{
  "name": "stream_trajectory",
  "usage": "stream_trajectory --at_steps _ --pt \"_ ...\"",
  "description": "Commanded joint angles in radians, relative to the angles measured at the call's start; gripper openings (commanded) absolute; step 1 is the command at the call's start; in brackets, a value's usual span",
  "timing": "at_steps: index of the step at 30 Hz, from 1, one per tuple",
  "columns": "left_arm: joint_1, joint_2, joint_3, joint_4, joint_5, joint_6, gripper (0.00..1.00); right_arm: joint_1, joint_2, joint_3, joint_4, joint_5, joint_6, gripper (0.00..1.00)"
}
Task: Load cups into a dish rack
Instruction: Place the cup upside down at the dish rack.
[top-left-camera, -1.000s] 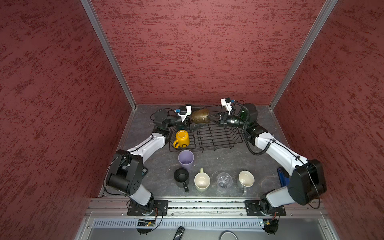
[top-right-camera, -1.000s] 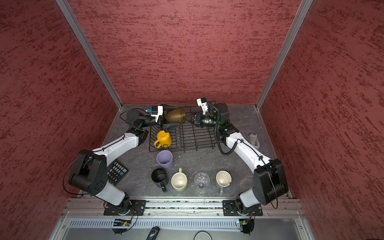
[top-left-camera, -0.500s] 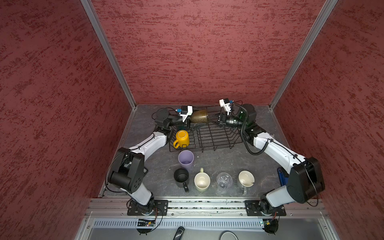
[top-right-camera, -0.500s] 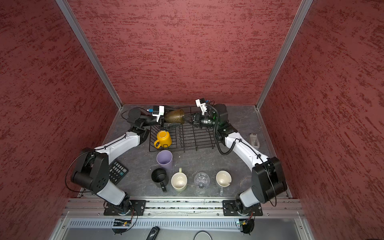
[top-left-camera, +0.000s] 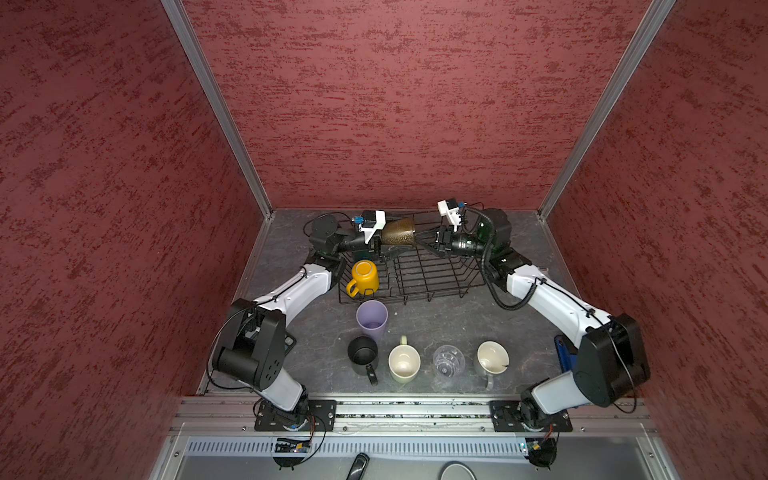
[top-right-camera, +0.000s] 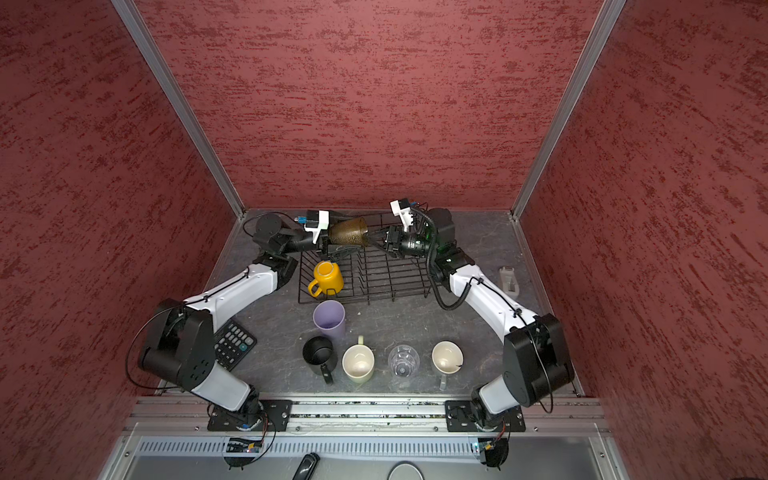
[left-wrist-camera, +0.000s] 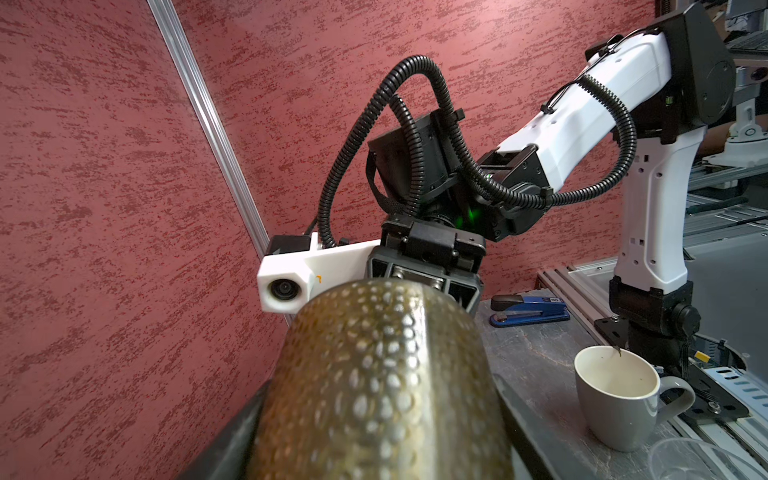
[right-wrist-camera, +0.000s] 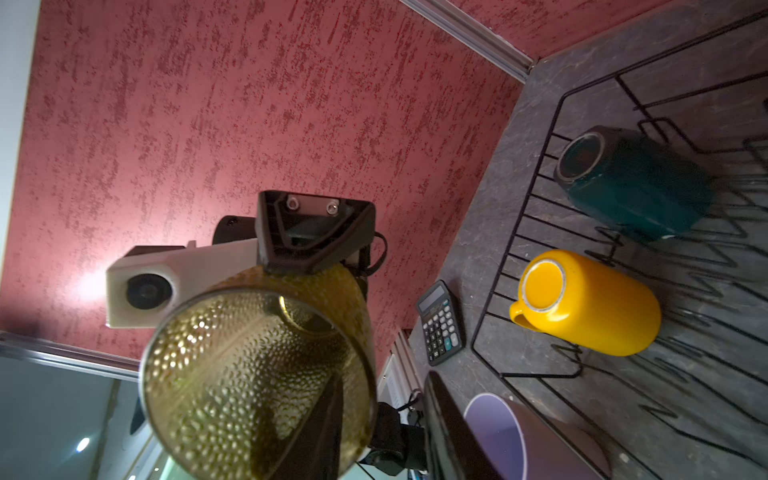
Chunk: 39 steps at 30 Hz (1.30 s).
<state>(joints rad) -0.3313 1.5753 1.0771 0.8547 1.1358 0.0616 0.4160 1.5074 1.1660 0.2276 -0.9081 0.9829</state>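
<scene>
The brown glass (top-left-camera: 398, 232) (top-right-camera: 349, 232) lies level in the air over the back left of the dish rack (top-left-camera: 411, 300) (right-wrist-camera: 517, 232). My left gripper (top-left-camera: 384, 242) (left-wrist-camera: 378, 449) is shut on its base end. My right gripper (top-left-camera: 424, 241) (right-wrist-camera: 380, 432) is open, one finger (right-wrist-camera: 316, 436) inside the rim and the other clear outside. A yellow mug (top-left-camera: 365, 276) and a teal mug (right-wrist-camera: 636, 183) rest in the rack. In front stand the lilac tumbler (top-left-camera: 372, 319), black mug (top-left-camera: 363, 355), cream mug (top-left-camera: 404, 363), clear glass (top-left-camera: 448, 360) and grey mug (top-left-camera: 492, 359).
A calculator (top-right-camera: 232, 345) lies at the left beside my left arm. A blue stapler (left-wrist-camera: 528, 309) sits by the right arm's base, and a small grey object (top-right-camera: 509, 282) lies at the right. Red walls close in the back and sides.
My left gripper has shut on the brown glass's base end. My right gripper, which held the rim, has opened its jaws. The glass has stayed in place.
</scene>
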Motion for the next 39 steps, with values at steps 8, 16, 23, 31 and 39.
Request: stream_trajectory --at_steps 8,16,23,31,39 --pt "0.023 -0.132 0.064 -0.386 -0.206 0.041 0.13 -0.049 -0.093 0.211 -0.610 0.523 -0.425 0.75" --pt "0.054 -0.075 0.342 -0.982 -0.409 -0.040 0.12 -0.050 -0.069 0.353 -0.789 0.890 -0.625 0.99" --pt "0.059 0.118 0.724 -1.528 -0.547 -0.020 0.11 -0.052 -0.059 0.380 -0.812 0.919 -0.668 0.99" --pt "0.019 0.408 1.162 -1.980 -0.654 -0.013 0.09 -0.054 -0.059 0.377 -0.824 0.927 -0.703 0.99" --pt "-0.035 0.619 1.454 -2.216 -0.832 -0.021 0.09 -0.054 -0.098 0.298 -0.802 0.905 -0.702 0.99"
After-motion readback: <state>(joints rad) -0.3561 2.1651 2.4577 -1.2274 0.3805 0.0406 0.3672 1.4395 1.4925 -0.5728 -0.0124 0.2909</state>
